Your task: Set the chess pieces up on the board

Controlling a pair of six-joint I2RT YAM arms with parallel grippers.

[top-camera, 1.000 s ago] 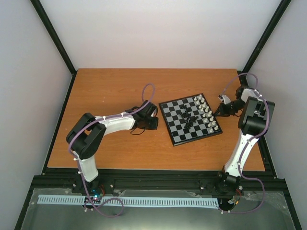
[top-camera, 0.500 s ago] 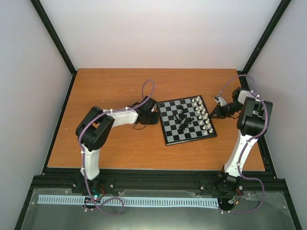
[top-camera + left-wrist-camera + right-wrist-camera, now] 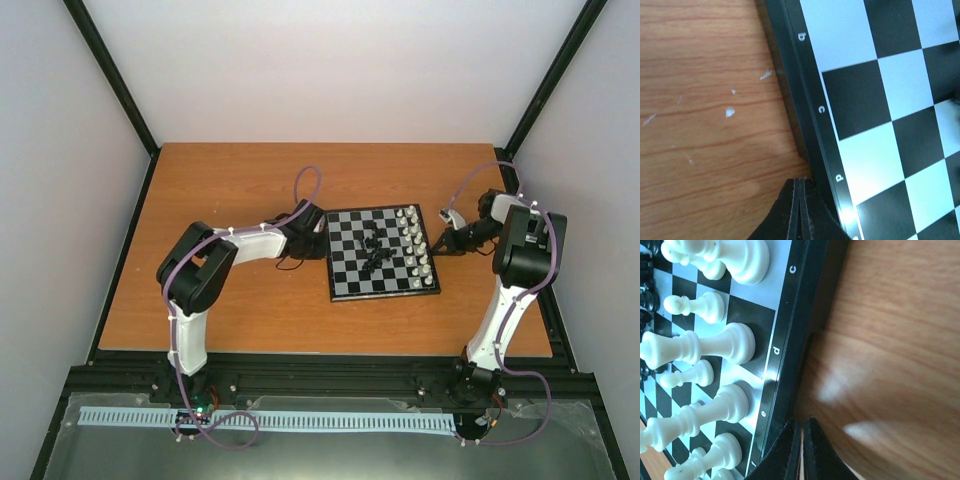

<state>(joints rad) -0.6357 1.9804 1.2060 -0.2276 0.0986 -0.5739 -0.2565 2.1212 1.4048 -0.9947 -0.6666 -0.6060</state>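
The left jaws and right jaws, both clenched empty, press opposite edges of the board [image 3: 383,252] on the tabletop [image 3: 230,180] (likely to square it), white chess pieces [image 3: 415,240] lining its right side.

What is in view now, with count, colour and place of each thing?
board: one, black and light grey, right of centre in the top view
white chess pieces: many, too small to count, two rows along the board's right side
black chess pieces: several, clustered near the board's middle
table: one, brown wood
left gripper: one, black, shut, at the board's left edge
right gripper: one, black, shut, at the board's right edge
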